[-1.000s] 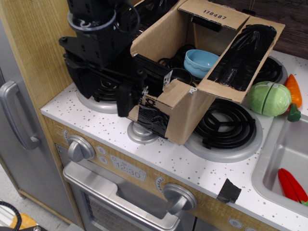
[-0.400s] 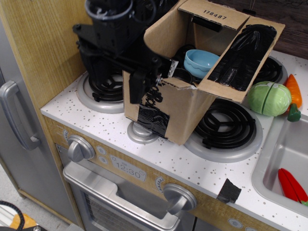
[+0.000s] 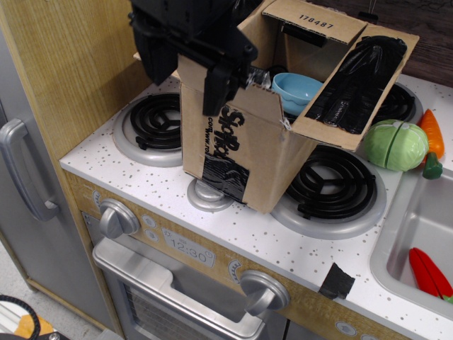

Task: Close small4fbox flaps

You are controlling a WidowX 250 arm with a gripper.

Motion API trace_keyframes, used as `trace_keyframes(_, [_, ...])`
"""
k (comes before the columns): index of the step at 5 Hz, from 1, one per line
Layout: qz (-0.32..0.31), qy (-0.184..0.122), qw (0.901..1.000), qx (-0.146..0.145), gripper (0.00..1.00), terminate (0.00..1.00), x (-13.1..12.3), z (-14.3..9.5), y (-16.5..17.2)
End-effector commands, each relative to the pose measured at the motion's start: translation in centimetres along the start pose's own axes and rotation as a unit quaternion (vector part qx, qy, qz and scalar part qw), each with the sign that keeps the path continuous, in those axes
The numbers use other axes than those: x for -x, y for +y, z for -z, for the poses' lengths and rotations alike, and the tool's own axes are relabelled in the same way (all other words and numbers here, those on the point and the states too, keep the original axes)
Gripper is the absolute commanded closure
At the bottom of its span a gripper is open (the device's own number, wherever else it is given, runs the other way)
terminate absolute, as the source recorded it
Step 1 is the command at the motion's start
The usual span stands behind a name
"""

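The small4fbox (image 3: pixel 244 152) stands on the toy stove top, with black lettering and a black tape patch on its near side. The back flap (image 3: pixel 315 23), marked "178487", stands up and leans back. The right flap (image 3: pixel 357 74), covered in black tape, slopes outward. The near flap (image 3: pixel 263 106) stands about upright, in line with the near wall. My black gripper (image 3: pixel 216 85) is at the box's top left corner, with a finger (image 3: pixel 214 92) against the outside of the near flap. The jaws stand wide open. The left flap is hidden behind the gripper.
A light blue bowl (image 3: pixel 294 88) and dark items lie inside the box. A green toy cabbage (image 3: pixel 395 145) and a carrot (image 3: pixel 430 131) lie to the right. The sink (image 3: pixel 403 212) is at far right. Coil burners sit to the left (image 3: pixel 152 124) and right (image 3: pixel 336 180) of the box. A wooden panel (image 3: pixel 64 71) is on the left.
My gripper moved up and to the right along the box's near side. It swung the near flap from hanging down to about upright, which uncovered the lettering.
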State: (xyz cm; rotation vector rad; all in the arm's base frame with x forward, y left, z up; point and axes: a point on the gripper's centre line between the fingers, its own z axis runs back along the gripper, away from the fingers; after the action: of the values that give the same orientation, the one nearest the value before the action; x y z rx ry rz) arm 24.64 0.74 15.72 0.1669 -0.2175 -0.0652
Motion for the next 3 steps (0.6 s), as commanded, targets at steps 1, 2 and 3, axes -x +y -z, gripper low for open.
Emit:
trace_keyframes(1, [0.016,-0.052,0.9985,0.011,0.00,0.00,-3.1,0.2,0.0])
trace_keyframes(2, [0.025,-0.062,0.9977,0.013,0.00,0.00,-4.4,0.4,-0.6])
trace_keyframes(3, [0.027,-0.076,0.9967,0.014,0.00,0.00,-5.3,0.6,-1.0])
